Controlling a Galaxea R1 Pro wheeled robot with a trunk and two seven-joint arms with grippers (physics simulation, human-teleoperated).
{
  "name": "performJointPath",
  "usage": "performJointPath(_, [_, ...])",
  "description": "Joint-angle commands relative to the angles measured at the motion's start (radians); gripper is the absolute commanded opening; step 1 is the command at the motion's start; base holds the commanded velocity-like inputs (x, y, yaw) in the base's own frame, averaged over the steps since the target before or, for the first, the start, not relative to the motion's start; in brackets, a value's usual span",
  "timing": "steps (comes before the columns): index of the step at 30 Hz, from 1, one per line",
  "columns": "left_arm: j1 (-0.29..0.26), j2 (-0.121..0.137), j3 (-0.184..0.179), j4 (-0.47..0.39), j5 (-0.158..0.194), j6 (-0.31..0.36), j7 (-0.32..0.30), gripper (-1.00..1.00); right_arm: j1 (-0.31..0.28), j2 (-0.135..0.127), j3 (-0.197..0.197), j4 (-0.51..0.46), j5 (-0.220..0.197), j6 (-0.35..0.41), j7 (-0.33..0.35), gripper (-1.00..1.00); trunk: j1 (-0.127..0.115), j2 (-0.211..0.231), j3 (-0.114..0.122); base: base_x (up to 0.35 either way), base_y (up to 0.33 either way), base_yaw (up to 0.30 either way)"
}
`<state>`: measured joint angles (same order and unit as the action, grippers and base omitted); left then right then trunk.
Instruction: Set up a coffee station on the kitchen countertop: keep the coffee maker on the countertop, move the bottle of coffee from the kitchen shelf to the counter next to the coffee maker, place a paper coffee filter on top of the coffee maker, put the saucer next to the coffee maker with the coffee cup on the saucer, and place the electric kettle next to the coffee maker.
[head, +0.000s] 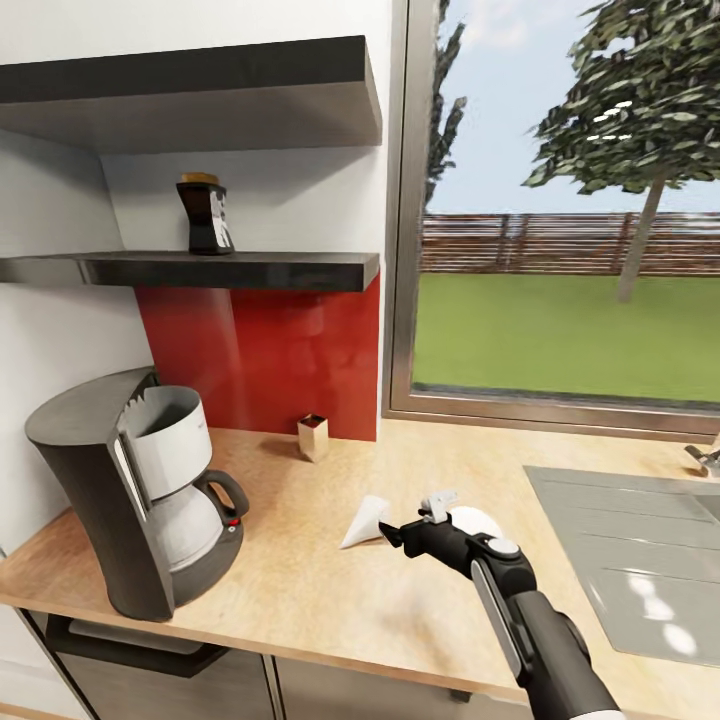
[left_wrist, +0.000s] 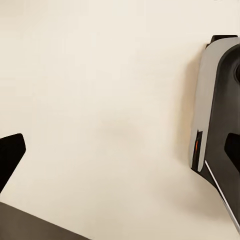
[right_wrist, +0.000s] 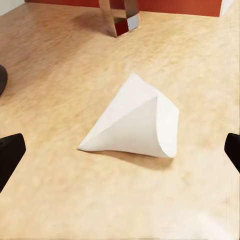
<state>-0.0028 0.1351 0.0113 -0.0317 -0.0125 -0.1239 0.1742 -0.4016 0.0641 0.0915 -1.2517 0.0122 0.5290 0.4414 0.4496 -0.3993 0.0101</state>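
Note:
The grey coffee maker (head: 140, 490) with its white carafe stands at the counter's left end. On the lower wall shelf (head: 300, 270) above it sits the dark bottle of coffee (head: 205, 215). A white paper coffee filter (head: 365, 522) lies on its side mid-counter. My right gripper (head: 392, 533) is just to its right, low over the wood. In the right wrist view the filter (right_wrist: 135, 125) lies between the spread fingertips (right_wrist: 10, 155), untouched; the right gripper (right_wrist: 121, 152) is open. My left gripper (left_wrist: 120, 150) is open over a plain pale surface.
A small open metal box (head: 313, 436) stands against the red backsplash (head: 260, 360). A round white object (head: 480, 520) is partly hidden behind my right wrist. The steel sink (head: 640, 560) lies at the right, with a large window (head: 560, 230) behind. Part of the robot's body (left_wrist: 220, 110) is in the left wrist view.

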Motion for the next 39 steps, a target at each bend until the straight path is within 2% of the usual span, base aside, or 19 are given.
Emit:
performJointPath(1, [0.0, 0.0, 0.001, 0.001, -0.001, -0.003, 0.002, 1.0, 0.0, 0.0, -0.001, 0.005, 0.001, 0.005, 0.003, 1.0, 0.0, -0.001, 0.0, 0.001, 0.001, 0.0])
performJointPath(7, [0.0, 0.0, 0.001, 0.001, -0.001, -0.003, 0.001, 1.0, 0.0, 0.0, -0.002, 0.039, 0.003, -0.001, 0.002, 1.0, 0.0, -0.001, 0.0, 0.096, 0.07, 0.0])
performJointPath(10, [0.0, 0.0, 0.001, 0.001, -0.002, -0.003, 0.001, 1.0, 0.0, -0.001, -0.002, 0.055, 0.003, -0.015, 0.002, 1.0, 0.0, -0.001, 0.0, 0.196, 0.157, 0.0])
performJointPath(11, [0.0, 0.0, 0.001, 0.001, -0.002, -0.003, 0.001, 1.0, 0.0, -0.001, -0.002, 0.095, 0.004, -0.023, 0.002, 1.0, 0.0, -0.001, 0.0, 0.124, 0.089, 0.0])
performJointPath(22, [-0.001, 0.0, 0.001, 0.001, -0.001, -0.003, 0.001, 1.0, 0.0, -0.001, -0.002, 0.155, 0.02, -0.082, 0.002, 1.0, 0.0, -0.001, 0.0, 0.028, 0.02, 0.0])
performJointPath(39, [0.0, 0.0, 0.001, 0.001, -0.002, -0.003, 0.001, 1.0, 0.0, -0.001, -0.002, 0.169, 0.023, -0.101, 0.002, 1.0, 0.0, -0.001, 0.0, 0.067, 0.029, 0.0])
